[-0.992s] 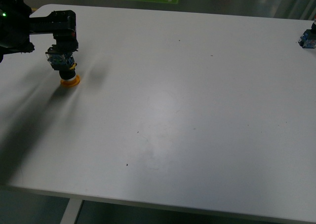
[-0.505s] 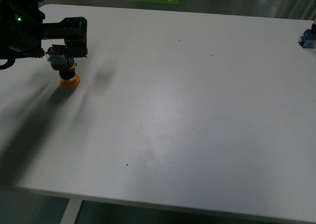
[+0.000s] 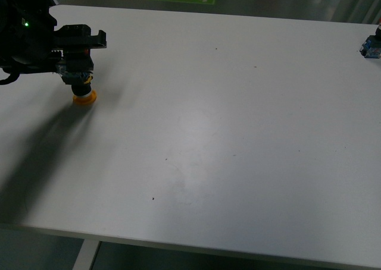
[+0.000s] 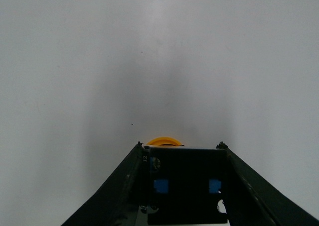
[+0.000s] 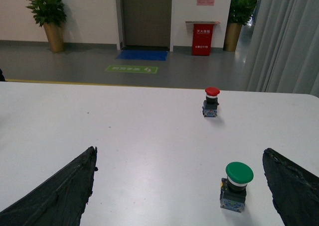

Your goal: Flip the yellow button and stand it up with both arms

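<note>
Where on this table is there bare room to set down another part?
The table is bare through its middle and near edge, rightward from the yellow button in the left gripper at far left. Only the far right is crowded: a red button and a green button, in front of the open right gripper.

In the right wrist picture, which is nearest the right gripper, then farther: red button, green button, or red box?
1. Green button, on the table close ahead of the right gripper.
2. Red button, farther back on the table.
3. Red box, off the table, against the far wall.
</note>
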`<state>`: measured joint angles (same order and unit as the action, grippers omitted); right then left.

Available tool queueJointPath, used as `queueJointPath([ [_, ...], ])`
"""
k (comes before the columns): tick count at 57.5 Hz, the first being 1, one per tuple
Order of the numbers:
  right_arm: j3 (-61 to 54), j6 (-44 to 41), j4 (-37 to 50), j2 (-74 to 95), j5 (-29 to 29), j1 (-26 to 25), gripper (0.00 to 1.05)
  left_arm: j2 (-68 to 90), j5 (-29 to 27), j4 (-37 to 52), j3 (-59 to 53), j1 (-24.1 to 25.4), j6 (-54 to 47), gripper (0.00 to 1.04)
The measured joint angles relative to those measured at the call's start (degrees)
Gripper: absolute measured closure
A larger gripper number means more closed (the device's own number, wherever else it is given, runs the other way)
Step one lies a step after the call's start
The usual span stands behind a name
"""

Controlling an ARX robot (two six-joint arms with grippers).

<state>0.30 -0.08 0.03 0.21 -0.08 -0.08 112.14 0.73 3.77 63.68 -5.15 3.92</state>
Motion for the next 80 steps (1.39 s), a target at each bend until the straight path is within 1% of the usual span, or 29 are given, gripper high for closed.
queueJointPath([
  [2,0.00,0.00,0.00,0.00,0.00,0.00,0.07,0.00,0.35,-0.02,0.00,0.00,0.09,0.65],
  [6,0.00,0.00,0.00,0.00,0.00,0.00,0.07,0.00,0.79,0.02,0.00,0.00,0.79,0.68],
  [24,0.00,0.00,0.00,0.00,0.00,0.00,0.07,-3.30,5.16,1.81,-2.64,0.09,4.13,0.69],
  [30,0.00,0.00,0.00,0.00,0.00,0.00,0.07,-6.14,8.81,3.50,-4.28,0.04,6.47,0.69],
  [34,0.00,0.00,0.00,0.00,0.00,0.00,0.07,-8.00,14.25,6.03,-5.11,-0.13,10.86,0.69],
  [37,0.00,0.00,0.00,0.00,0.00,0.00,0.07,-9.38,19.76,9.94,-6.05,-0.50,15.67,0.69],
  [38,0.00,0.00,0.00,0.00,0.00,0.00,0.07,-9.55,20.76,10.78,-6.25,-0.61,16.70,0.69],
  [41,0.00,0.00,0.00,0.00,0.00,0.00,0.07,-10.10,26.62,17.25,-7.58,-1.42,23.65,0.69],
  [45,0.00,0.00,0.00,0.00,0.00,0.00,0.07,-10.14,30.01,24.79,-8.90,-2.89,31.34,0.69],
  [52,0.00,0.00,0.00,0.00,0.00,0.00,0.07,-8.46,29.86,40.35,-10.58,-6.23,44.54,0.69],
  [53,0.00,0.00,0.00,0.00,0.00,0.00,0.07,-7.65,29.81,44.52,-10.54,-7.32,47.60,0.69],
  [56,0.00,0.00,0.00,0.00,0.00,0.00,0.07,-6.14,29.40,50.95,-10.03,-9.57,52.78,0.69],
  [63,0.00,0.00,0.00,0.00,0.00,0.00,0.07,-3.15,28.81,58.99,-7.34,-13.14,60.37,0.69],
  [68,0.00,0.00,0.00,0.00,0.00,0.00,0.07,-1.36,28.28,62.42,-4.66,-15.15,65.42,0.69],
  [80,0.00,0.00,0.00,0.00,0.00,0.00,0.07,1.66,28.13,73.79,-2.03,-18.01,75.38,0.69],
])
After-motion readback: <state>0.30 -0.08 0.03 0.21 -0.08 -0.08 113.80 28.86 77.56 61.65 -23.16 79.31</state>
